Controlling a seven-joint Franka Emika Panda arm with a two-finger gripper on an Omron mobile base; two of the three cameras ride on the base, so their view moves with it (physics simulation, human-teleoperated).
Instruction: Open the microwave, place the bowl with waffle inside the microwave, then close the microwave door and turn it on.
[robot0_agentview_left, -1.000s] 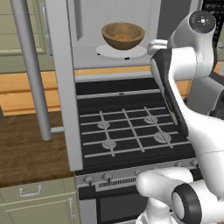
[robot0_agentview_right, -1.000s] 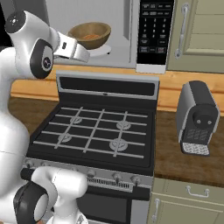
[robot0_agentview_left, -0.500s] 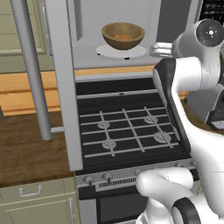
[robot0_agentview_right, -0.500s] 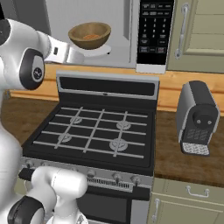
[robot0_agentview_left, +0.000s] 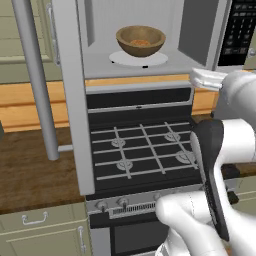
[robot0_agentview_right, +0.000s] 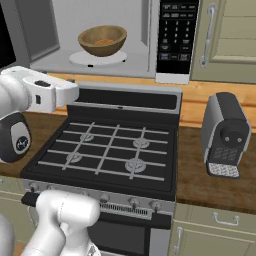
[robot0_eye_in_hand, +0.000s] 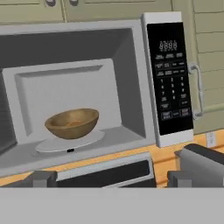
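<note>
The microwave (robot0_agentview_right: 150, 60) stands open above the stove, its keypad panel (robot0_eye_in_hand: 173, 78) on the right. Its door (robot0_agentview_left: 70, 100) is swung far out to the left, bar handle (robot0_agentview_left: 35, 90) facing the room. The tan wooden bowl (robot0_agentview_left: 140, 41) (robot0_agentview_right: 102, 40) (robot0_eye_in_hand: 72, 123) sits upright on the white turntable (robot0_eye_in_hand: 65, 142) inside, and the orange-brown waffle (robot0_agentview_left: 141, 43) lies in it. My gripper (robot0_eye_in_hand: 111, 181) is open and holds nothing; it hangs in front of and below the cavity, apart from the bowl. The white hand (robot0_agentview_right: 50, 92) (robot0_agentview_left: 207, 79) is well in front of the stove's back edge.
The black gas stove (robot0_agentview_right: 110, 150) (robot0_agentview_left: 145, 155) lies directly below the microwave. A small grey appliance (robot0_agentview_right: 225, 135) stands on the wooden counter (robot0_agentview_right: 200, 170) at the right. A beige cabinet door with a handle (robot0_agentview_right: 230, 35) is right of the keypad. My arm's white links (robot0_agentview_left: 220, 165) cross the stove's right side.
My hand has drawn back and down from the microwave opening. The bowl stays on the turntable and the door stays open.
</note>
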